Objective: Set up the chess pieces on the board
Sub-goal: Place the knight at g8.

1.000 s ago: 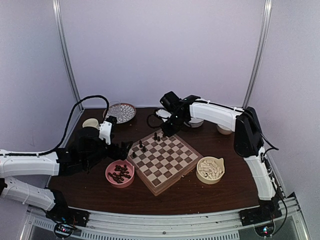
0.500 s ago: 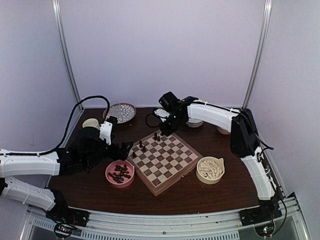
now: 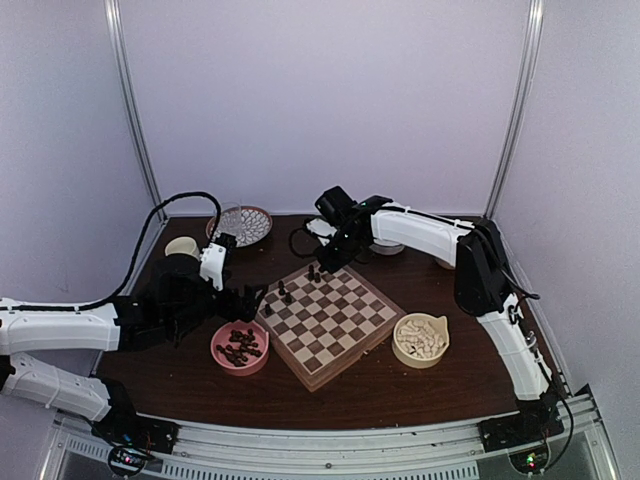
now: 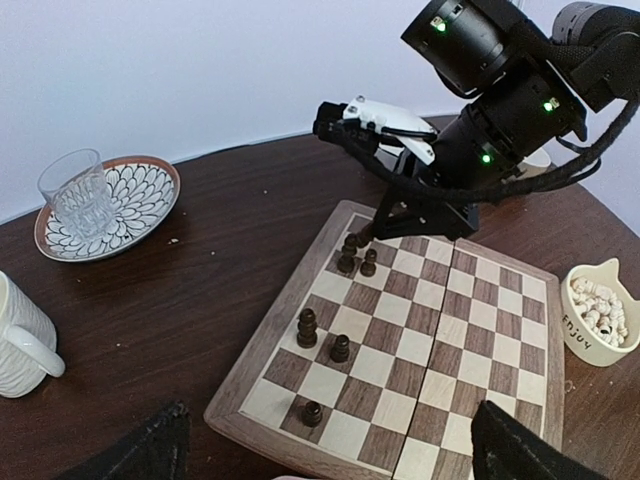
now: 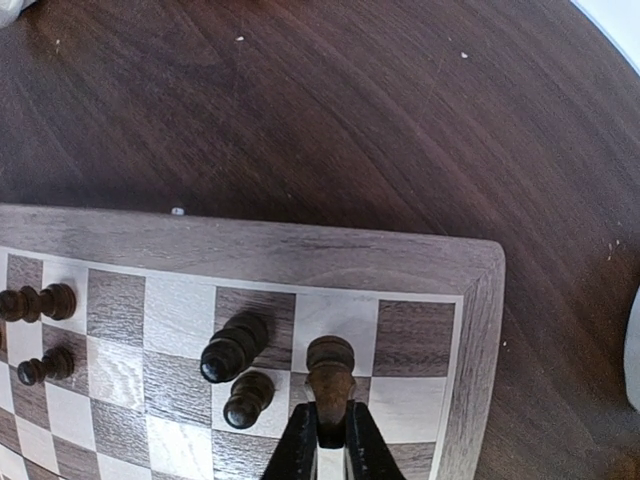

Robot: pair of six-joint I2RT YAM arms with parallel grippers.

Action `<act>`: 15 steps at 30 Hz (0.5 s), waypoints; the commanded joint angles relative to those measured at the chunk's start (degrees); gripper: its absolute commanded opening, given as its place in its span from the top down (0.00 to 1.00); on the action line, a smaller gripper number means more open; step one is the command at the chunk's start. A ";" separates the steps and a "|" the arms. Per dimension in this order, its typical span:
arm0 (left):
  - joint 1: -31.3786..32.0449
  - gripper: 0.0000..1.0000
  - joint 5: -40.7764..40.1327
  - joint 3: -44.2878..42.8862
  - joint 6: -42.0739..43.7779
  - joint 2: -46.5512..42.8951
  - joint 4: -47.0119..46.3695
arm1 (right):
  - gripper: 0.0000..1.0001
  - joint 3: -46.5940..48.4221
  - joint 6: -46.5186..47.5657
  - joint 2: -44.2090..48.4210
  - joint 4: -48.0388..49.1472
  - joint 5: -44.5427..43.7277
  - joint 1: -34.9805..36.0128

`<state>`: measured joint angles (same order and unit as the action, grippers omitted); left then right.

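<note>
The board [image 3: 330, 325] lies mid-table with a few dark brown chess pieces [image 3: 284, 293] near its far-left edge. My right gripper [image 5: 330, 432] is shut on a dark brown piece [image 5: 331, 372] and holds it over the squares by the board's far corner [image 5: 470, 270]. Two more pieces [image 5: 236, 347] stand just left of it. My left gripper [image 4: 330, 458] hangs open over the board's near-left corner with nothing between its fingers [image 4: 150, 450]. Three pieces [image 4: 308, 328] stand in front of it. A pink bowl [image 3: 240, 346] holds more dark pieces.
A yellow bowl [image 3: 420, 338] of cream pieces sits right of the board. At the back left stand a glass on a patterned plate [image 3: 243, 224] and a white mug [image 3: 182, 246]. A white bowl [image 3: 388, 246] sits behind the right arm.
The right arm has shifted slightly left along the board's far edge with the piece still gripped. The left arm has not moved.
</note>
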<state>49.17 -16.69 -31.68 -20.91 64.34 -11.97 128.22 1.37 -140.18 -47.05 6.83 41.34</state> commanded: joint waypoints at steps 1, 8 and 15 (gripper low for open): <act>-0.39 0.02 1.18 -0.62 0.22 0.38 -2.51 | 0.86 1.59 0.39 -1.27 0.72 -0.04 -0.30; -0.39 0.02 1.57 -0.57 0.25 0.56 -2.80 | 0.84 1.59 0.33 -1.12 1.21 -0.52 -0.30; -0.39 0.02 1.57 -0.66 0.08 0.73 -2.63 | 0.88 1.59 0.41 -1.17 1.56 -0.29 -0.30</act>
<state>49.17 -15.62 -31.68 -20.91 64.58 -12.03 128.22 1.58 -140.18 -46.57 6.81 41.32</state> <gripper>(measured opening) 0.976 0.132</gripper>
